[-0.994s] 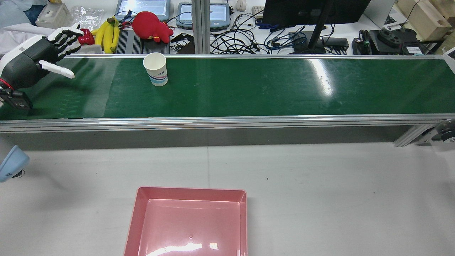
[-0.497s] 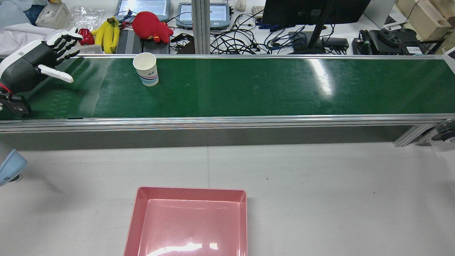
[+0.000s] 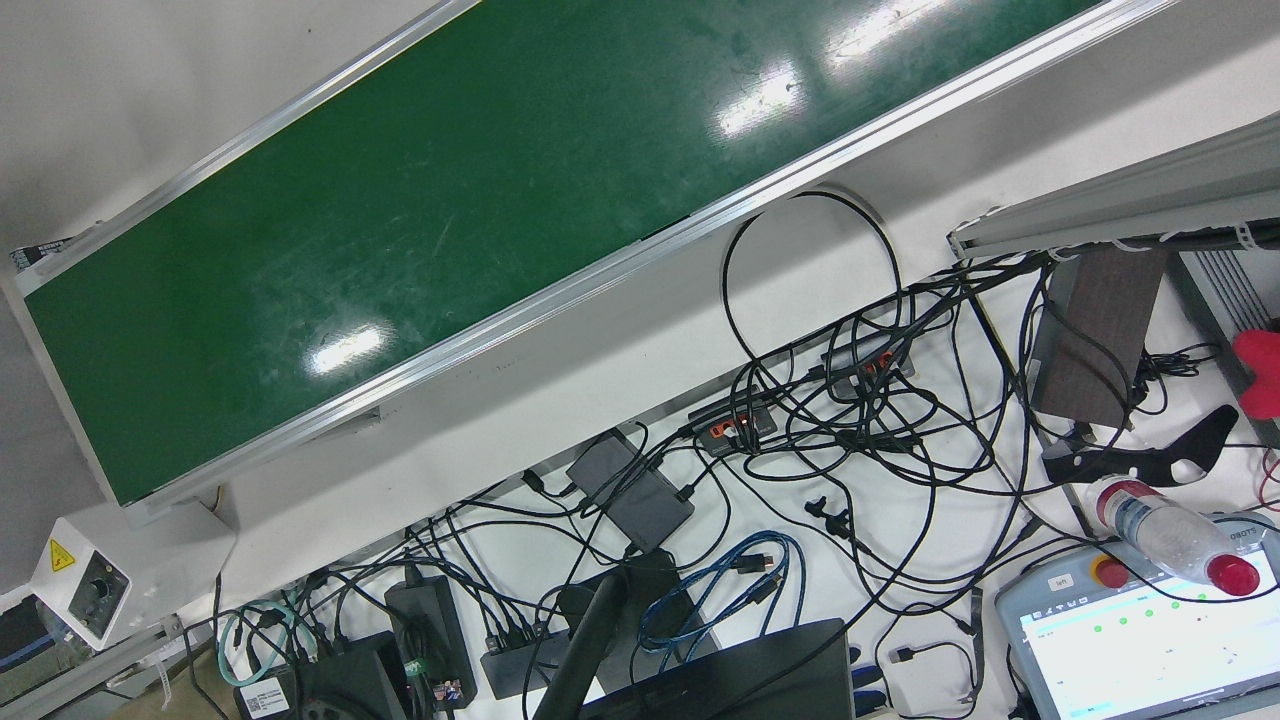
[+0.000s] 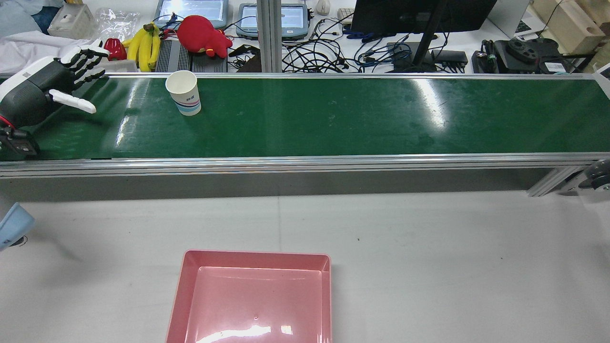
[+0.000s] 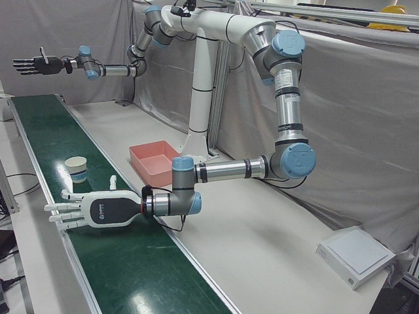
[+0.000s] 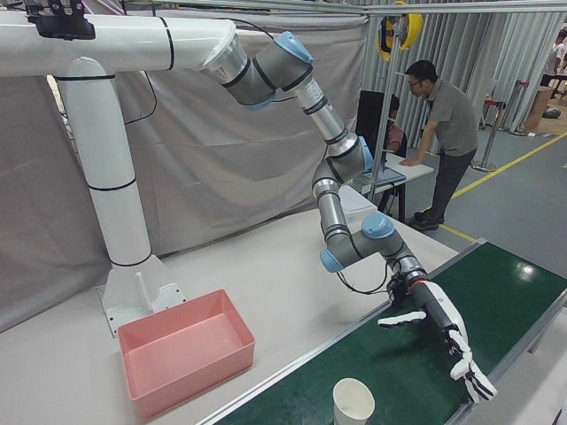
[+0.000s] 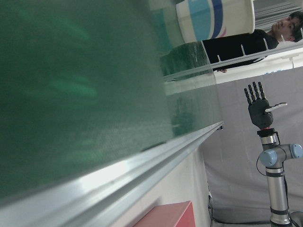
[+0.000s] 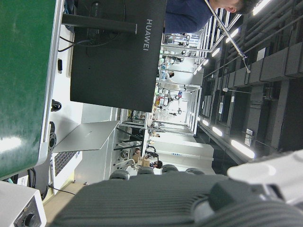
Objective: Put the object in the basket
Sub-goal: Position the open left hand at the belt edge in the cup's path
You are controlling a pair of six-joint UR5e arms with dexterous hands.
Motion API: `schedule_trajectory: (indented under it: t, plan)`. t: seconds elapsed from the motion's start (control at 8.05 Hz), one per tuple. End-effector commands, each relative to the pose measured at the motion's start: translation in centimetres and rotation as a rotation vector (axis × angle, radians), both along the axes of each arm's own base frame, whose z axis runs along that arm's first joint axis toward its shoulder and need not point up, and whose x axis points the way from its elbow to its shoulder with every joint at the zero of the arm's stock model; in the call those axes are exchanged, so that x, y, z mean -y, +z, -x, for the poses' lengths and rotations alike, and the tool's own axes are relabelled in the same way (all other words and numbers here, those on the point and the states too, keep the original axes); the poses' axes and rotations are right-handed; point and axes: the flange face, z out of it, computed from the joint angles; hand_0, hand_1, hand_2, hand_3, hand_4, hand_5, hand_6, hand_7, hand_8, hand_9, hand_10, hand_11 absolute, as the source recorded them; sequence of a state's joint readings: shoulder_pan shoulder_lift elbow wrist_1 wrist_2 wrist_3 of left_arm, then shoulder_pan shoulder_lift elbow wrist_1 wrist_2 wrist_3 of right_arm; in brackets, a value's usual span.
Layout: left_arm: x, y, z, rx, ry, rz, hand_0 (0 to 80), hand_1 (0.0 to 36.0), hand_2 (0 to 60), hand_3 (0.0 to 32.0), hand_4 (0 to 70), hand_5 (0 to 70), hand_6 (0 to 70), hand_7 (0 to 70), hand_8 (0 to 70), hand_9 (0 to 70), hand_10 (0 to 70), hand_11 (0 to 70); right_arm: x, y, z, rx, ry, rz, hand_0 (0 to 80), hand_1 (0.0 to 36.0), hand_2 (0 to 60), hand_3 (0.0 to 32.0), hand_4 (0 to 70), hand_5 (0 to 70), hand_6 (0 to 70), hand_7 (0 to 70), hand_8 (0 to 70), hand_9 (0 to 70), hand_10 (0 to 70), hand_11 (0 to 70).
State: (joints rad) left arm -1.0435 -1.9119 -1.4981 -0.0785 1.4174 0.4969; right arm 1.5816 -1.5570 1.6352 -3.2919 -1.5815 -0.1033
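Note:
A white paper cup [image 4: 183, 93] with blue and pink stripes stands upright on the green conveyor belt [image 4: 333, 119], near its far rail. It also shows in the left-front view [image 5: 76, 168], the right-front view [image 6: 354, 400] and the left hand view [image 7: 215, 19]. My left hand [image 4: 47, 90] is open and empty, fingers spread, low over the belt's left end, apart from the cup. It shows in the left-front view [image 5: 91, 209] too. My right hand [image 5: 39, 65] is open and empty, held high above the belt's other end. The pink basket [image 4: 252, 300] is empty.
Behind the belt lie bananas [image 4: 145, 45], a red plush toy [image 4: 202, 33], tablets, a monitor base and tangled cables [image 3: 800, 430]. A white tabletop [image 4: 405, 228] lies between the belt's near rail and the basket. A person [image 6: 443, 133] stands beyond the station.
The cup has travelled left along the belt toward my left hand. My left hand has drawn back slightly to the left and stayed open.

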Motion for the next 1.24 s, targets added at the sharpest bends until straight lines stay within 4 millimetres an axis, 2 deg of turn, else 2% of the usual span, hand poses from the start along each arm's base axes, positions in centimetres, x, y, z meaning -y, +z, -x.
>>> schedule_trajectory:
  t: [0.0, 0.62, 0.87, 1.12]
  plan:
    - [-0.03, 0.17, 0.11, 0.000, -0.001, 0.002, 51.6, 12.1, 0.0, 10.4, 0.0, 38.7, 1.0, 1.4, 2.4, 0.9, 4.7, 8.5, 0.00, 0.00, 0.00, -0.001, 0.000, 0.000, 0.0, 0.0, 0.0, 0.0, 0.0, 0.0, 0.0, 0.0, 0.0, 0.0, 0.0, 0.0]
    - [0.00, -0.07, -0.01, -0.016, 0.003, -0.007, 51.6, 12.3, 0.0, 9.4, 0.0, 39.5, 1.3, 1.5, 2.7, 1.3, 4.9, 8.8, 0.00, 0.00, 0.00, -0.001, 0.000, 0.000, 0.0, 0.0, 0.0, 0.0, 0.0, 0.0, 0.0, 0.0, 0.0, 0.0, 0.0, 0.0]
    - [0.10, -0.58, -0.76, -0.017, 0.011, -0.014, 52.2, 13.0, 0.0, 8.8, 0.0, 40.2, 1.4, 1.5, 2.5, 1.0, 4.5, 8.4, 0.00, 0.00, 0.00, 0.001, 0.000, 0.000, 0.0, 0.0, 0.0, 0.0, 0.0, 0.0, 0.0, 0.0, 0.0, 0.0, 0.0, 0.0]
    - [-0.05, -0.17, -0.69, -0.007, 0.010, -0.009, 53.0, 13.4, 0.0, 8.2, 0.0, 40.3, 1.7, 1.8, 2.5, 1.0, 4.6, 8.6, 0.00, 0.00, 0.00, 0.001, 0.000, 0.000, 0.0, 0.0, 0.0, 0.0, 0.0, 0.0, 0.0, 0.0, 0.0, 0.0, 0.0, 0.0]
